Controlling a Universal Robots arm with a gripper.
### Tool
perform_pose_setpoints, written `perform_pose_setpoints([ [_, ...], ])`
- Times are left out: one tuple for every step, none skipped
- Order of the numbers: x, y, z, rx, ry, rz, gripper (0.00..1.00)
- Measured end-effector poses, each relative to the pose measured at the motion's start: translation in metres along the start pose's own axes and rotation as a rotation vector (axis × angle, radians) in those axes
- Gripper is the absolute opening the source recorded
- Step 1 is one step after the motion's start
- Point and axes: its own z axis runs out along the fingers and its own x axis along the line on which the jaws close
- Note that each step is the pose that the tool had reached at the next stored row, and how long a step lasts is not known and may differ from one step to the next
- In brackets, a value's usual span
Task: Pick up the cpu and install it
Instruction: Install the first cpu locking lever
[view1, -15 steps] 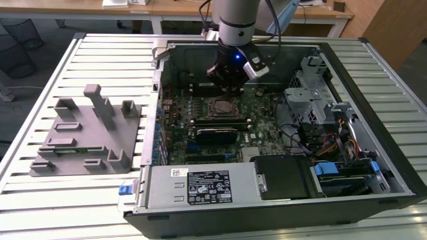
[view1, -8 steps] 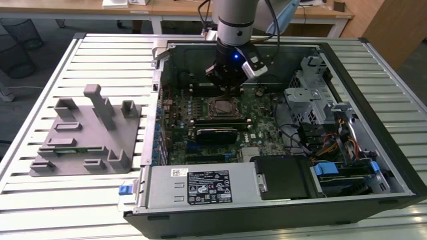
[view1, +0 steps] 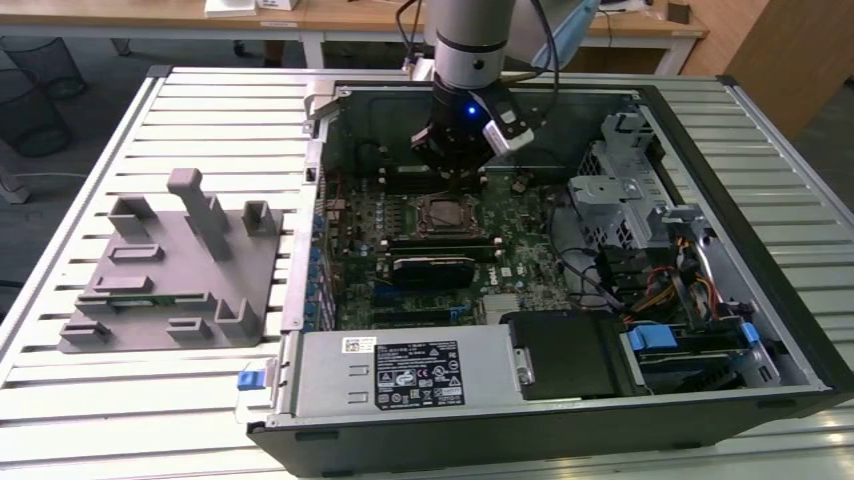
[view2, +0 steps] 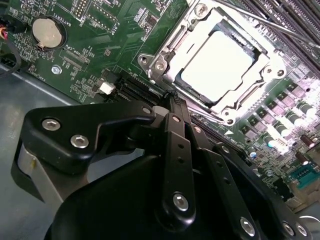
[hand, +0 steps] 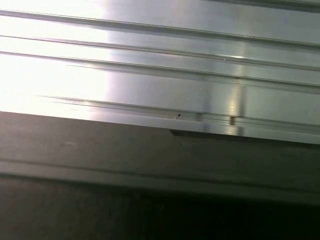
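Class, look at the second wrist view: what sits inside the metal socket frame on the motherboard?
The cpu, pale top showing, lies in the socket frame. Whatever is beneath it is covered.

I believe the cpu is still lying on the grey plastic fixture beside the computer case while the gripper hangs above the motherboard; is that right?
Not quite. The cpu is not on the grey plastic fixture; the second wrist view shows its pale metal top sitting in the motherboard socket, inside the metal frame. The rest holds: the exterior view shows the gripper above the motherboard inside the computer case.
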Motion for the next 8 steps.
perform_pose_setpoints([
  [0.0,0.0002,-0.0001,-0.0002,0.0001,0.0,0.11],
  [0.0,0.0003,-0.0001,-0.0016,0.0001,0.0,0.11],
  [0.0,0.0003,-0.0001,-0.0038,-0.0002,0.0,0.11],
  [0.0,0.0004,0.0,-0.0063,-0.0004,0.0,0.11],
  [0.0,0.0005,0.0,-0.0092,-0.0006,0.0,0.11],
  [0.0,0.0005,0.0,-0.0121,-0.0009,0.0,0.11],
  [0.0,0.0005,0.0,-0.0151,-0.0012,0.0,0.11],
  [-0.0001,0.0005,0.0,-0.0178,-0.0015,0.0,0.11],
])
